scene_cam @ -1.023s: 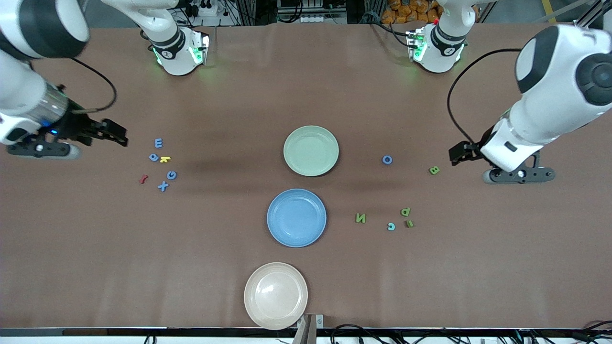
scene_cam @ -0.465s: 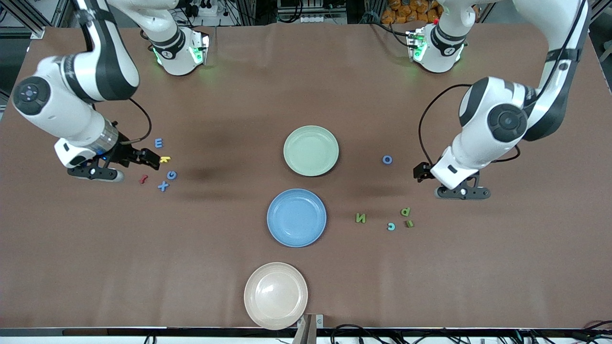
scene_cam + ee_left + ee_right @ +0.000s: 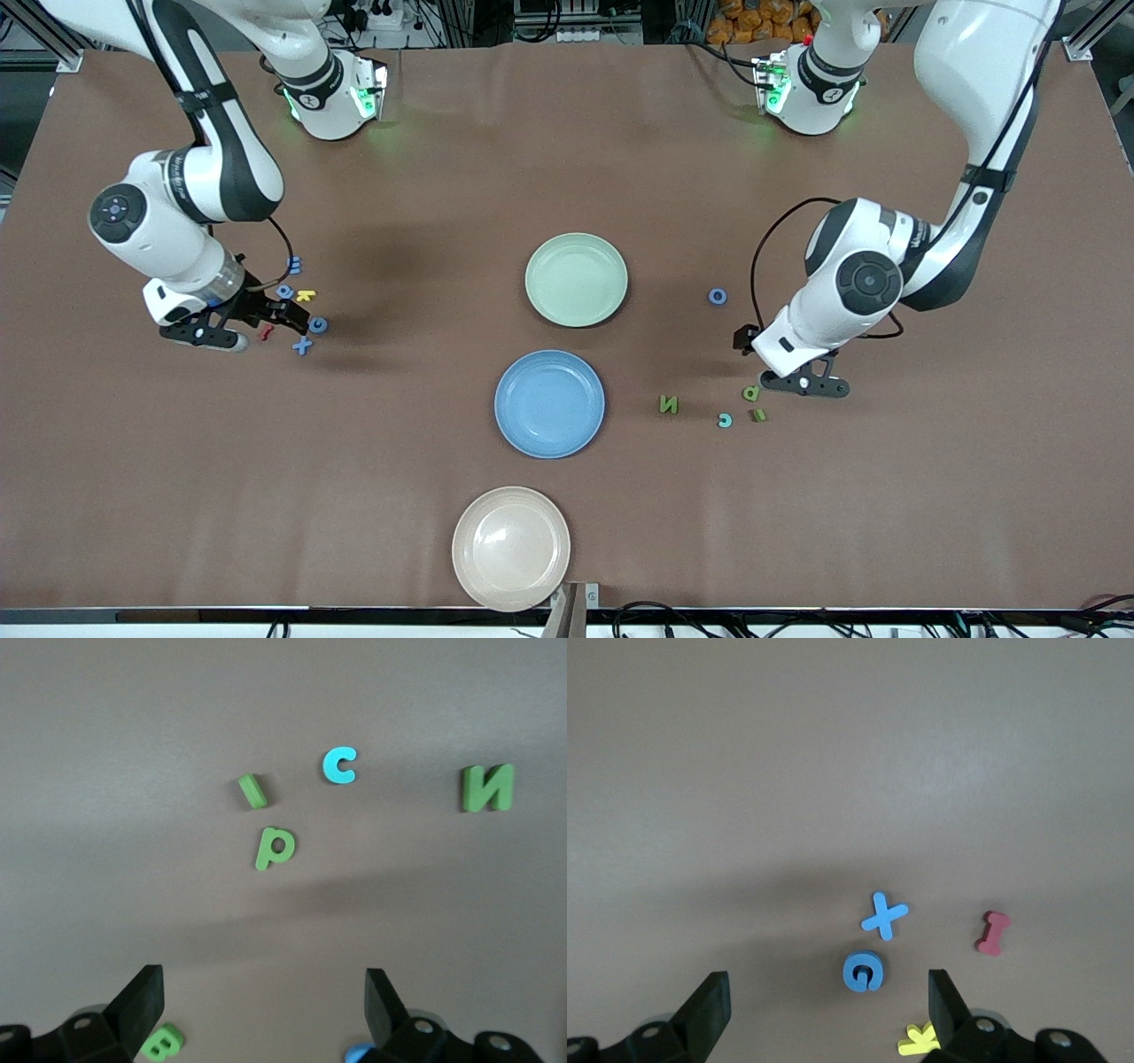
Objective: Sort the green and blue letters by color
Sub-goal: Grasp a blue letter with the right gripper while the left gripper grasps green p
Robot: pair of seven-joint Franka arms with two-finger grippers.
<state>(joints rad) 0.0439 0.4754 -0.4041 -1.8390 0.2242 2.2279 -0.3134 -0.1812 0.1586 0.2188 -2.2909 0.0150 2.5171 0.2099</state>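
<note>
Three plates sit in a row down the middle of the worktop (image 3: pixel 567 133). With twelve o'clock set toward the robots' bases, a green plate (image 3: pixel 576 279) is found at twelve of a blue plate (image 3: pixel 549 404), and a beige plate (image 3: pixel 511 548) at six to seven. All three are empty, so the sorting is judged not yet begun.

The right hand (image 3: pixel 826 985) is held well above the cluster at the right arm's end, its fingers spread and nothing pinched. Under it lie a blue G (image 3: pixel 319 325) at about four o'clock from the fingertips and a blue X (image 3: pixel 302 346) at about five, with a blue E (image 3: pixel 295 264) at twelve. Two non-task pieces, a yellow K (image 3: pixel 306 295) and a red piece (image 3: pixel 264 332), are mixed in. In the right wrist view the G is framed almost between the fingers, so it is judged the likeliest first pick.

The left hand (image 3: pixel 261 983) hangs over the other cluster, also spread and empty. A green P (image 3: pixel 751 392) lies at about six o'clock from its fingertips, a green bar (image 3: pixel 759 414) and a blue-green C (image 3: pixel 725 420) just past it, and a green N (image 3: pixel 668 405) at about seven. A blue O (image 3: pixel 718 296) sits at ten to eleven, and a green B (image 3: pixel 161 1043) is seen close by one finger. The P's stem is judged to run roughly crosswise to the gap between the fingers.
</note>
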